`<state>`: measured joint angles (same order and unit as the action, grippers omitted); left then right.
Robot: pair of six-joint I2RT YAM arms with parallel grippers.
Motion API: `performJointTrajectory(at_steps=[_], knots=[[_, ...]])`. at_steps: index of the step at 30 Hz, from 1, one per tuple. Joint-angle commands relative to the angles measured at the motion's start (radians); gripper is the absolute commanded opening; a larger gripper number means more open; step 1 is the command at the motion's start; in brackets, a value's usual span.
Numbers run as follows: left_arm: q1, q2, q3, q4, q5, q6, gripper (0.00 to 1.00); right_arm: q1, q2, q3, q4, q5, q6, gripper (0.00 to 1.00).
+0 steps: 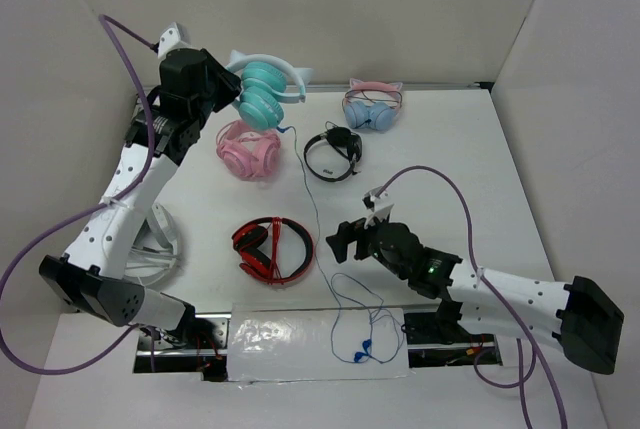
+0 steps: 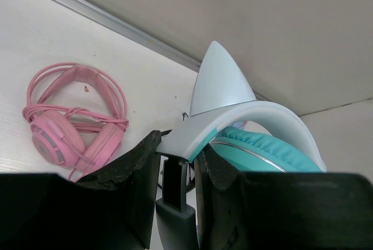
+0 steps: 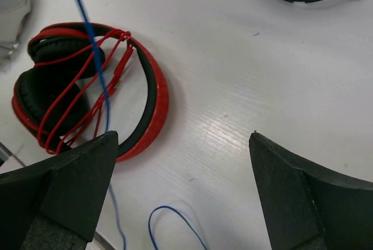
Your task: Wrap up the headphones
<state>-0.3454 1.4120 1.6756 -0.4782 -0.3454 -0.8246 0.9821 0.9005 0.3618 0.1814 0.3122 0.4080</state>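
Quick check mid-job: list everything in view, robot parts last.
teal headphones: one, teal, white band, far left
cable: one, blue, from them to near edge
pink headphones: one, pink, beside teal pair
light-blue headphones: one, pink ears, far centre
black headphones: one, black, centre
red headphones: one, red-black, near centre
plastic sheet: one, clear, near edge
white headphones: one, white, near left
left gripper: one, black, shut on teal band
right gripper: one, black, open over table

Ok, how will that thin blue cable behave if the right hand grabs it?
Probably floppy: the cable hangs slack from the held headphones and ends in loose loops on the table. Likely light and thin, so it could slip through the open right hand. It passes near the red headphones and may snag.
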Motion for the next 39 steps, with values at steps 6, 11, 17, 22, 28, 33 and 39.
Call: performJointTrajectory(at_steps=[6, 11, 17, 22, 28, 33, 39], knots=[[0.059, 0.028, 0.107, 0.030, 0.068, -0.074, 0.00, 0.207, -0.034, -0.021, 0.029, -0.061, -0.006, 1.00], [0.069, 0.030, 0.124, 0.024, 0.082, -0.081, 0.00, 0.248, 0.125, -0.015, 0.098, -0.082, -0.020, 1.00], [0.078, 0.033, 0.151, 0.020, 0.112, -0.070, 0.00, 0.248, 0.300, -0.006, 0.204, -0.173, -0.035, 0.99], [0.086, 0.002, 0.118, 0.027, 0.149, -0.076, 0.00, 0.245, 0.362, -0.012, 0.269, -0.171, -0.018, 0.91], [0.095, -0.016, 0.110, 0.046, 0.189, -0.070, 0.00, 0.228, 0.402, -0.001, 0.288, -0.150, -0.032, 0.71], [0.095, -0.041, 0.101, 0.064, 0.194, -0.062, 0.00, 0.195, 0.390, -0.027, 0.323, -0.191, -0.040, 0.48], [0.097, -0.061, 0.087, 0.070, 0.212, -0.061, 0.00, 0.178, 0.350, -0.052, 0.334, -0.222, -0.052, 0.19]])
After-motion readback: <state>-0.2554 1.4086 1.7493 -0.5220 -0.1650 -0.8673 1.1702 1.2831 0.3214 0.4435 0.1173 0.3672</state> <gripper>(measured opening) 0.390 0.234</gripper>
